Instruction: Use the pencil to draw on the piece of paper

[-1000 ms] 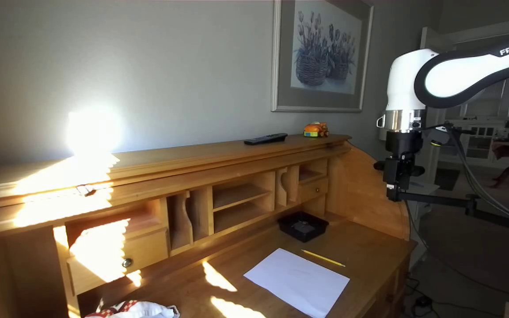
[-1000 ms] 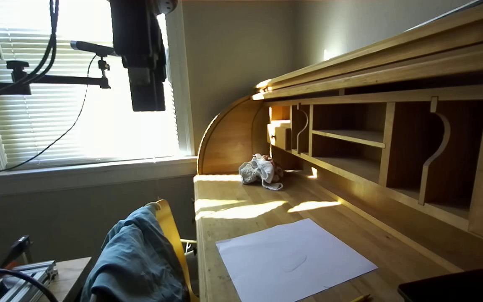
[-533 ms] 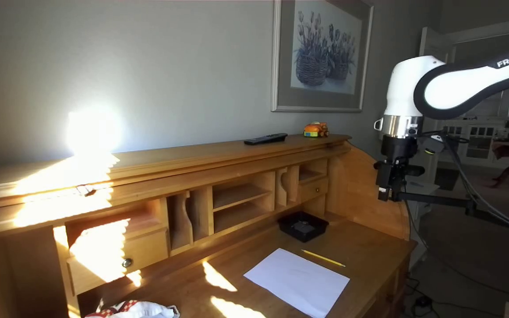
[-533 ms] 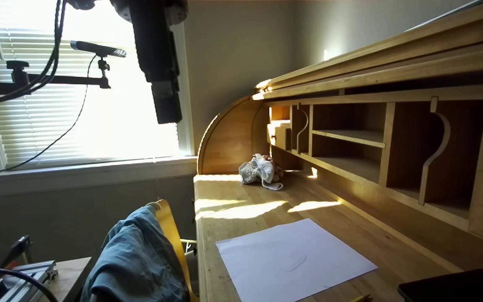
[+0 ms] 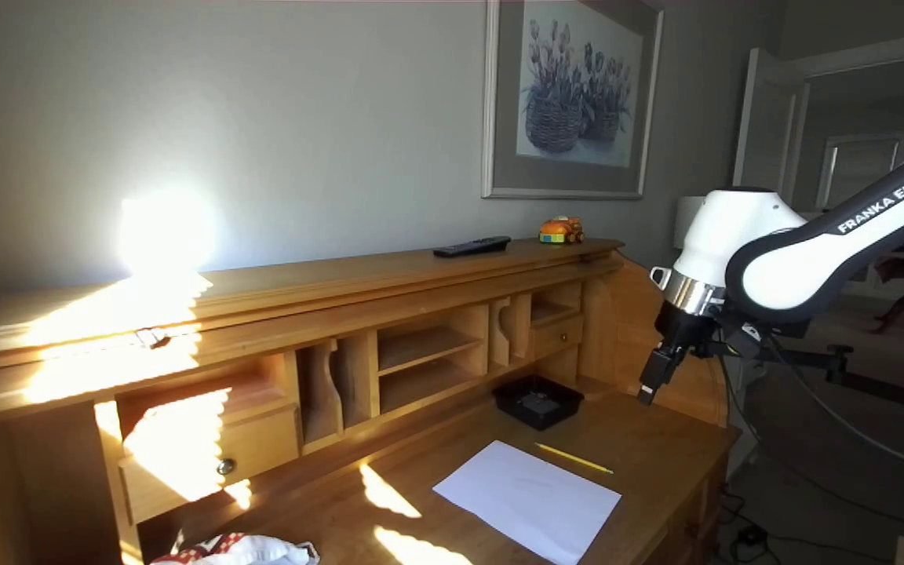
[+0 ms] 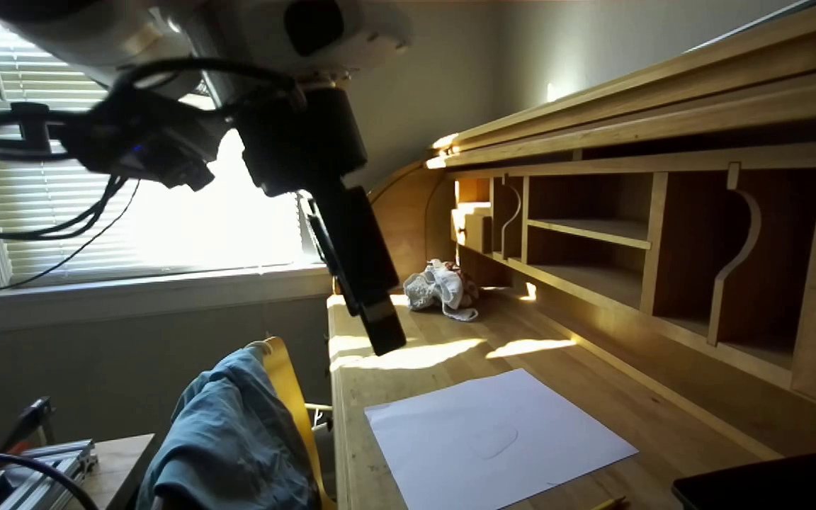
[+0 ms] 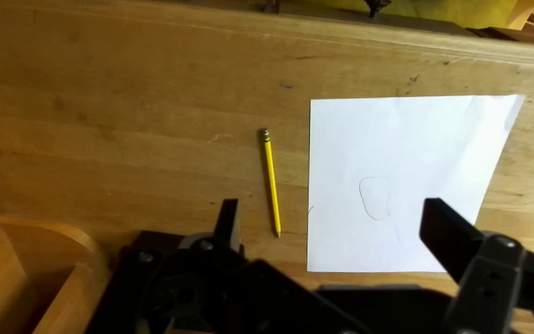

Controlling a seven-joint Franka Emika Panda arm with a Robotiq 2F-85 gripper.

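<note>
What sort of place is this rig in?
Probably a home study: a wooden roll-top-style desk with an orange toy vehicle on top, and a framed flower picture hung above.

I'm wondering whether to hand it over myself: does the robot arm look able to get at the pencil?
Probably yes. The gripper is open and empty above the desk, and the pencil lies uncovered beside the paper. The black tray sits apart from both, so the way down looks free.

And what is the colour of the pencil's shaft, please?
The pencil has a yellow shaft; it shows best in the wrist view.
</note>
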